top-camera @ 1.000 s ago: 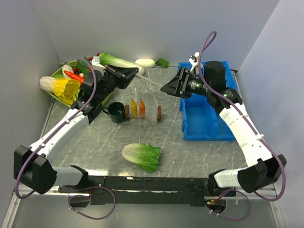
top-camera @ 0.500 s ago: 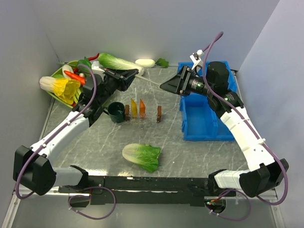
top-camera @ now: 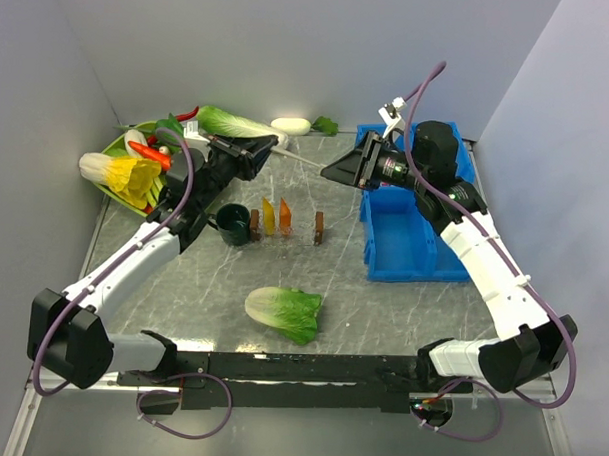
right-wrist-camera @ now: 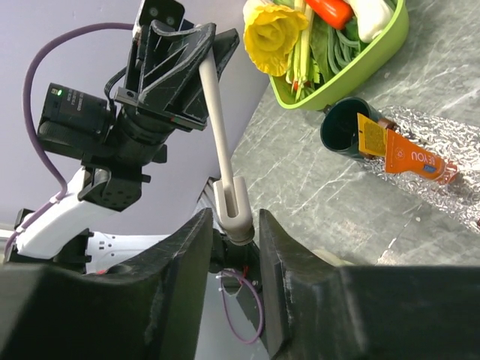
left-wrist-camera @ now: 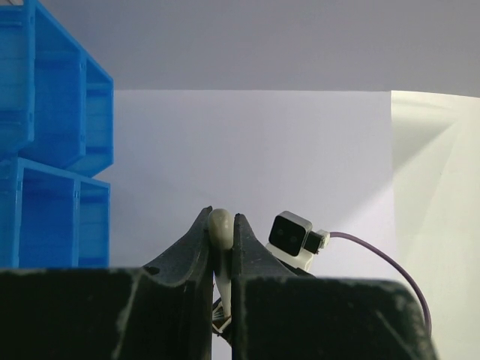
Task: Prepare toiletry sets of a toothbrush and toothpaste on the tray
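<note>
Blue tray (top-camera: pixel 399 241) under the right arm, nothing of a set seen in it yet. Left gripper (top-camera: pixel 265 147) raised over the far left of the table, fingers pressed onto the rounded butt of the toothbrush (top-camera: pixel 299 161), pinching it level in mid-air between the two arms. Right gripper (right-wrist-camera: pixel 234 225) facing it, fingers spread to either side of the brush head, thin gaps showing, no grip as far as visible. Dark mug (top-camera: pixel 233 226) down on the table. Just beside it the toothpaste tubes, yellow (top-camera: pixel 268 218) and orange (top-camera: pixel 285 217), well apart from the tray.

Probably a handover, left to right. Biggest risk: letting go on the left before a firm pinch on the right, dropping the brush onto the table or among the tubes. Next: closing off-centre on the rounded head, squeezing it sideways and out, or levering the thin stick against the left grip. Smallest: gripping too near the tip, long handle free to swing and catch the tray wall on the way in
</note>
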